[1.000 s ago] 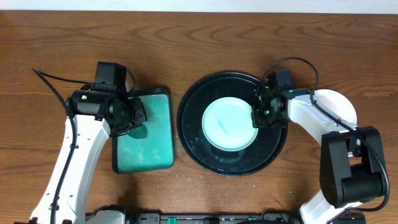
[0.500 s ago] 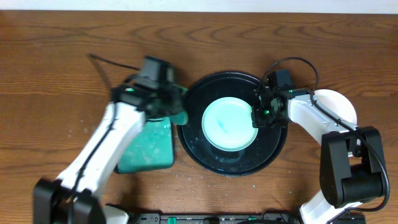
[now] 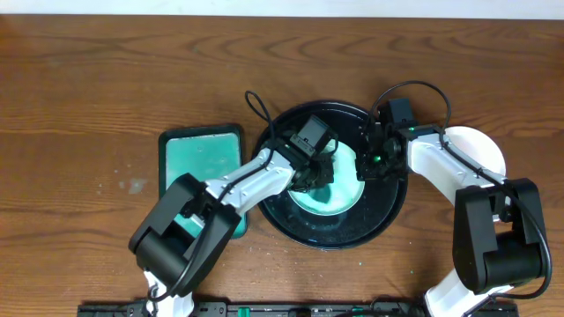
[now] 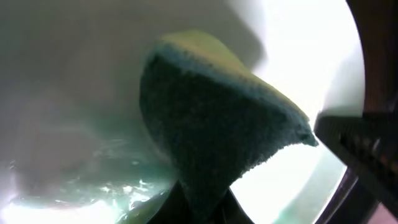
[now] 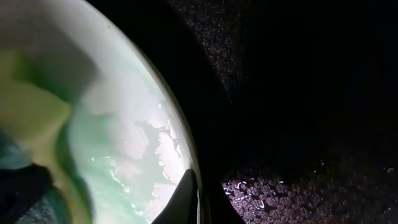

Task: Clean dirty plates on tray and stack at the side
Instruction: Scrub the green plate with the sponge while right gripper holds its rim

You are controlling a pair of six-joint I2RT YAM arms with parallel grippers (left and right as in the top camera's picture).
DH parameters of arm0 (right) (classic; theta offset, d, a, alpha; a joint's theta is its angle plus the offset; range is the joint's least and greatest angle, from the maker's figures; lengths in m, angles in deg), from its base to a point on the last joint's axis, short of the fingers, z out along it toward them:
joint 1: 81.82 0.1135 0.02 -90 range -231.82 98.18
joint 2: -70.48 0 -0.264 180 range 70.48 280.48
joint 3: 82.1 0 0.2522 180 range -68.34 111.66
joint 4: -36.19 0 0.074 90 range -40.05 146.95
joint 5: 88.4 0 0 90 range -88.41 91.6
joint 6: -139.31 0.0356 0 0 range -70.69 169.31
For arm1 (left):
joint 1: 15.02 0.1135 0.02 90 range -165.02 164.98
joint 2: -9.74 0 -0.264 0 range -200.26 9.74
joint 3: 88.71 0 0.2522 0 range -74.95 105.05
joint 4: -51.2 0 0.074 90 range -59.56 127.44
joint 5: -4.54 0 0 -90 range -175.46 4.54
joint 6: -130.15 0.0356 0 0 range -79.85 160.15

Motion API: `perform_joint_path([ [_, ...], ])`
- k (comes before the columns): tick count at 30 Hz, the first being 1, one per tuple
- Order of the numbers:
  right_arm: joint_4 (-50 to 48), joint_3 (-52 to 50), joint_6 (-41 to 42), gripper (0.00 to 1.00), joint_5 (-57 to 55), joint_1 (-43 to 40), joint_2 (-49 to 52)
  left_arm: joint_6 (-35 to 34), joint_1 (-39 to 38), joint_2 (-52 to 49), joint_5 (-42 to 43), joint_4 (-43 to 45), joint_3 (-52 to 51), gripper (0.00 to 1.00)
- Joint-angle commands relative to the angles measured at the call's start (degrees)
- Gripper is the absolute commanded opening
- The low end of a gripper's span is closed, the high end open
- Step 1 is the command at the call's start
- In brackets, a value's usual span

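Note:
A pale mint plate (image 3: 339,189) lies in the middle of the black tray (image 3: 291,216). My left gripper (image 3: 319,172) is shut on a green-and-yellow sponge (image 4: 211,130) and presses it onto the plate's wet surface (image 4: 74,124). My right gripper (image 3: 366,165) is shut on the plate's right rim (image 5: 186,149), one finger (image 5: 183,199) inside the rim, the other outside over the tray (image 5: 298,93). A white plate (image 3: 485,145) lies on the table to the right of the tray, partly under my right arm. The third plate is out of view.
A rectangular green tray (image 3: 201,167) with wet residue lies left of the black tray, partly under my left arm. Small specks and a wet smudge (image 3: 134,186) mark the wooden table at the left.
My left arm has swung right from the green tray onto the black tray, carrying the sponge onto the mint plate. The right gripper has stayed on the plate's rim.

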Motion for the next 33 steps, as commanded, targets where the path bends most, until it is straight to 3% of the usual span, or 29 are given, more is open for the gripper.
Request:
perform_joint_path([
  [1,0.7,-0.8,-0.7,0.01,0.1,0.1,1.8,-5.4,2.0,-4.6,-6.4,-5.1,-0.6,0.08],
  [9,0.8,-0.8,-0.7,0.01,0.1,0.6,1.8,-5.3,9.2,-4.1,-17.5,-20.8,4.2,0.07],
  [14,0.5,-0.8,-0.7,0.01,0.1,0.9,1.8,-0.8,10.1,-4.1,-17.7,-21.8,6.6,0.07],
  [25,0.1,-0.8,-0.7,0.01,0.1,1.6,1.8,3.1,3.6,-8.6,10.5,-4.6,6.2,0.07],
  [33,0.2,-0.8,-0.7,0.01,0.1,1.6,1.8,3.5,-0.4,-11.3,18.7,-0.9,6.3,0.07],
])
